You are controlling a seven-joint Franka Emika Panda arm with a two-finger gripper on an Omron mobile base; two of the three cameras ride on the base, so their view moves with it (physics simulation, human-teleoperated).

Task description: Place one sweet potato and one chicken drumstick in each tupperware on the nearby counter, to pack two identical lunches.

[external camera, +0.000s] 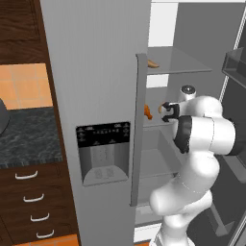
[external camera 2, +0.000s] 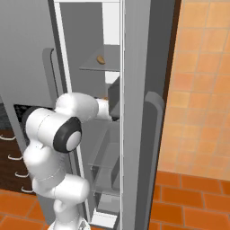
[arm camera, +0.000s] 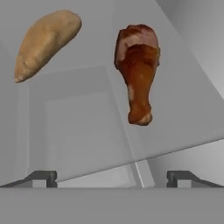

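In the hand view a tan sweet potato (arm camera: 46,41) and a glossy orange-brown chicken drumstick (arm camera: 138,70) lie side by side on a glass fridge shelf (arm camera: 183,109). The drumstick's thin end points toward me. My gripper (arm camera: 113,179) is open, its fingertips (arm camera: 41,177) well short of both, with nothing between them. From the left base view the gripper (external camera: 164,112) reaches into the open fridge right beside the drumstick (external camera: 147,111). Another sweet potato (external camera: 153,64) (external camera 2: 101,59) rests on the shelf above. The tupperware is out of view. The dark marbled counter (external camera: 29,134) lies left of the fridge.
The shut fridge door with its dispenser panel (external camera: 103,151) and long handle (external camera: 139,129) stands just left of the arm. The open door (external camera 2: 137,112) flanks the arm on the right. Wood drawers with silver handles (external camera: 33,197) sit under the counter. Lower fridge shelves and bins (external camera 2: 105,161) lie below.
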